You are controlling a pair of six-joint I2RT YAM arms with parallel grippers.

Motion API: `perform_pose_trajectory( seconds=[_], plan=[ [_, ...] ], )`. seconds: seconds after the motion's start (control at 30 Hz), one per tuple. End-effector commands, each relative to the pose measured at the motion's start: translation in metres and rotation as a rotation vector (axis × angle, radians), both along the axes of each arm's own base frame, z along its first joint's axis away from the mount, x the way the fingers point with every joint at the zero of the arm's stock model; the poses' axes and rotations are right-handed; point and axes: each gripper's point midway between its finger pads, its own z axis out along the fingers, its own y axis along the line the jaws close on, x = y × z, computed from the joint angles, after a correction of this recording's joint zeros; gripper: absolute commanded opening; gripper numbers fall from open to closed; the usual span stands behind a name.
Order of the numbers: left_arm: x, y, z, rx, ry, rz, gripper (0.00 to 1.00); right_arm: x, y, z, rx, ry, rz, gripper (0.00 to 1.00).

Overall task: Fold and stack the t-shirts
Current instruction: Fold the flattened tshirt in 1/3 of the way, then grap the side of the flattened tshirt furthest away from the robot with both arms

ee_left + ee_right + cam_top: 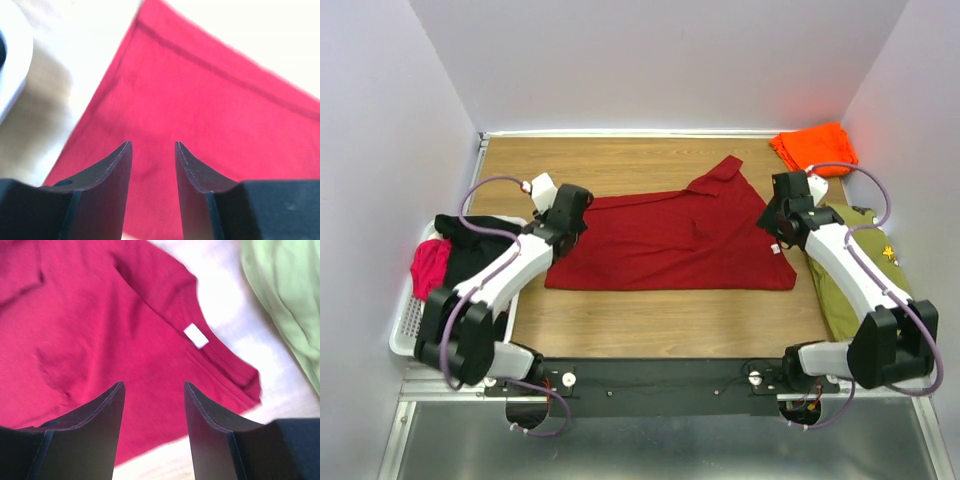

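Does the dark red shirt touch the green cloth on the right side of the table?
Apart. The right wrist view shows a strip of bare table between the edge of the dark red shirt and the green cloth.

Wooden desk (660,320). A dark red t-shirt (670,245) is spread flat mid-desk. A folded orange t-shirt (815,147) is at the far right corner. An olive-green garment (832,308) lies along the right edge. A white basket (405,335) is at the left edge.

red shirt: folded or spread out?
Mostly spread: the red shirt lies flat and wide on the table, one sleeve out at its far edge. No near-edge sleeve shows; cannot tell if that side is folded under.
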Motion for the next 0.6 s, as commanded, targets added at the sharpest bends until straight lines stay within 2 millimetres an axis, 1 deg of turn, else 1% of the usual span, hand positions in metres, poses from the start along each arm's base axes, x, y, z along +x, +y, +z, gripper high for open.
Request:
perform_pose_trajectory(
  seconds=[0.0,0.03,0.07,0.1,0.13,0.17,0.2,0.23,0.27,0.3,0.33,0.37,0.4,0.43,0.47,0.5,0.57],
  plan=[
    [0.045,0.023,-0.013,0.081,0.004,0.075,0.52,0.031,0.006,-0.001,-0.008,-0.028,0.037,0.59],
    [0.054,0.022,-0.012,0.072,-0.015,0.082,0.53,0.035,0.011,-0.004,0.006,-0.024,0.056,0.59],
    [0.066,0.022,-0.005,0.072,-0.037,0.089,0.59,0.040,0.013,-0.004,0.012,-0.030,0.062,0.59],
    [0.074,0.028,-0.018,0.085,-0.010,0.110,0.62,0.044,0.014,-0.010,0.012,-0.015,0.062,0.59],
    [0.080,0.032,-0.021,0.094,0.001,0.122,0.64,0.047,0.017,-0.012,0.018,-0.009,0.073,0.59],
    [0.095,0.032,-0.011,0.090,-0.015,0.130,0.67,0.049,0.018,-0.014,0.021,-0.007,0.079,0.59],
    [0.101,0.034,-0.030,0.103,0.032,0.135,0.68,0.050,0.018,-0.019,0.019,0.009,0.078,0.59],
    [0.106,0.040,-0.034,0.109,0.046,0.151,0.68,0.051,0.018,-0.021,0.020,0.011,0.077,0.59],
    [0.118,0.039,-0.028,0.104,0.035,0.157,0.68,0.052,0.019,-0.022,0.020,0.010,0.076,0.59],
    [0.121,0.043,-0.042,0.113,0.066,0.167,0.68,0.051,0.019,-0.024,0.019,0.010,0.076,0.59],
    [0.126,0.048,-0.043,0.116,0.066,0.181,0.67,0.049,0.019,-0.028,0.025,0.017,0.075,0.59],
    [0.133,0.051,-0.041,0.117,0.058,0.189,0.67,0.049,0.020,-0.030,0.028,0.014,0.075,0.59],
    [0.136,0.055,-0.049,0.123,0.076,0.194,0.66,0.048,0.021,-0.032,0.031,0.017,0.077,0.59],
    [0.138,0.057,-0.053,0.124,0.081,0.199,0.66,0.046,0.019,-0.036,0.027,0.025,0.074,0.59],
    [0.144,0.067,-0.050,0.122,0.076,0.218,0.65,0.046,0.019,-0.038,0.025,0.028,0.073,0.59],
    [0.145,0.070,-0.059,0.122,0.097,0.218,0.65,0.045,0.019,-0.040,0.023,0.035,0.076,0.59],
    [0.149,0.079,-0.060,0.117,0.099,0.234,0.65,0.045,0.019,-0.043,0.021,0.043,0.074,0.58]
  ],
)
